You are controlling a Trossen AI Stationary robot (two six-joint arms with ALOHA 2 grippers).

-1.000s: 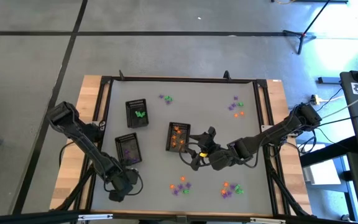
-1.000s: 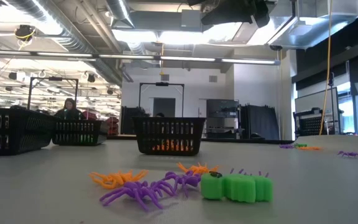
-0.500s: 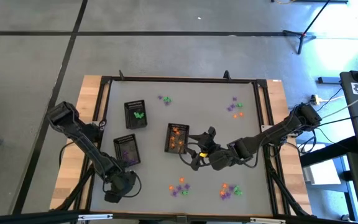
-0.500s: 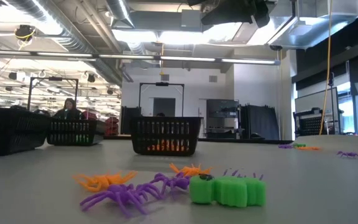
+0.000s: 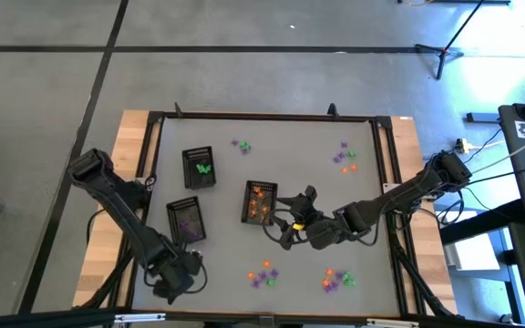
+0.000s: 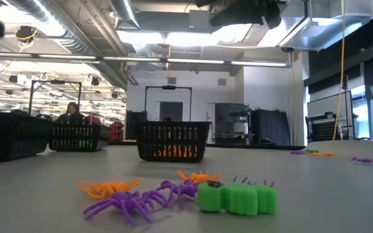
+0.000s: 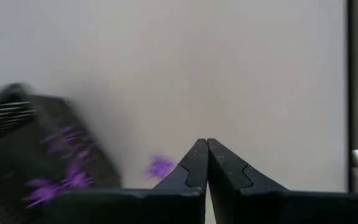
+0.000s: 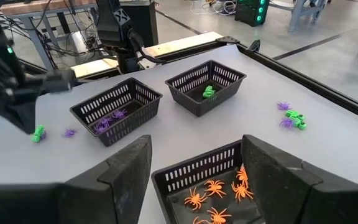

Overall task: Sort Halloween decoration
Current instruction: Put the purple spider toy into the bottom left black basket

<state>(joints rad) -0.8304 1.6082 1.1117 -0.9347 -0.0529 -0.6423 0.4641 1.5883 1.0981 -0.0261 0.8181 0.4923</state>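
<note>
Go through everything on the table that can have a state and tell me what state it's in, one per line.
Left gripper: shut, empty, beside the purple tray.
Right gripper: open, over the orange tray.
Purple tray: upright, holds purple trinkets.
Green tray: upright, holds a green trinket.
Orange tray: upright, holds orange spiders.
Loose trinkets: unsorted on the table.

From the left wrist, the basket (image 7: 39, 155) with purple trinkets (image 7: 67, 177) was blurred and cut by the frame edge. From above, I couldn't tell the small pieces (image 5: 263, 271) apart by shape. The left arm (image 8: 8, 78) was smeared in the right wrist view.
</note>
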